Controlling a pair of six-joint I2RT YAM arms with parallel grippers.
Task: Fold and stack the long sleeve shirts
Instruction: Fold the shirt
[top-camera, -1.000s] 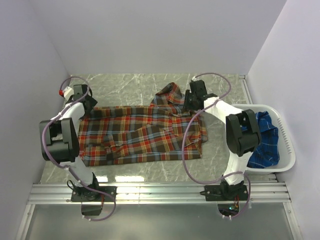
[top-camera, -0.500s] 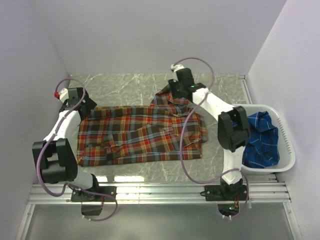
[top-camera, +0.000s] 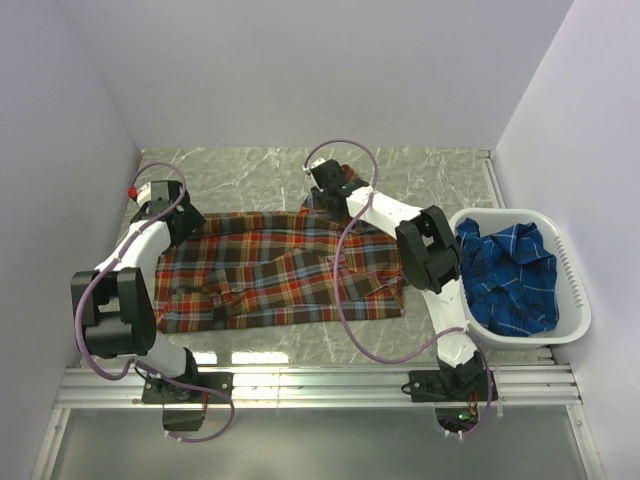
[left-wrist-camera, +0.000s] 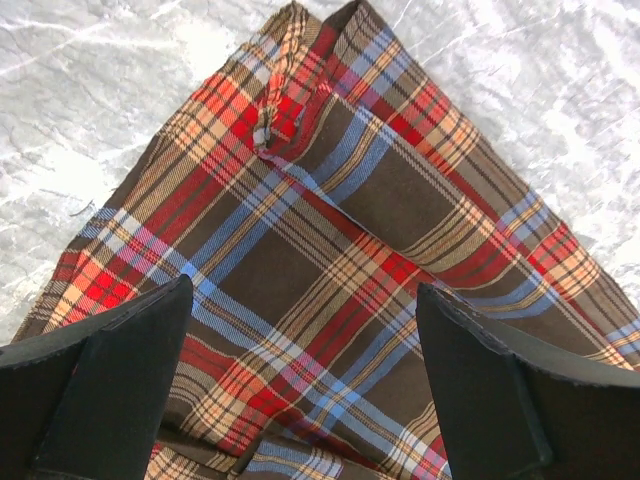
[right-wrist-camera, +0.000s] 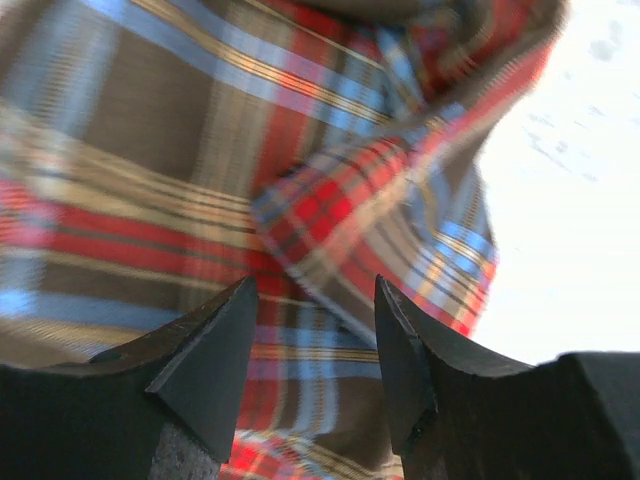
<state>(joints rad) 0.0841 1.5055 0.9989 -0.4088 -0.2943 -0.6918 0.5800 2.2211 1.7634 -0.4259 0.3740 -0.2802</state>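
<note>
The red-orange plaid long sleeve shirt (top-camera: 270, 270) lies spread flat across the marble table, a bent sleeve at the far side. My left gripper (top-camera: 172, 212) hovers over the shirt's far left corner. In the left wrist view that gripper (left-wrist-camera: 305, 385) is wide open above the cloth (left-wrist-camera: 330, 230), holding nothing. My right gripper (top-camera: 320, 195) hangs over the bent sleeve. In its own view it (right-wrist-camera: 315, 345) stands open over blurred plaid folds (right-wrist-camera: 330, 200), with nothing between its fingers. The blue plaid shirt (top-camera: 510, 280) lies crumpled in the basket.
The white plastic basket (top-camera: 575, 290) stands at the table's right edge beside the right arm. Grey walls close in the left, far and right sides. An aluminium rail (top-camera: 320, 385) with both arm bases runs along the near edge.
My right arm has swung left over the bent sleeve, its jaws widening. My left gripper has opened fully and stayed at the far left corner.
</note>
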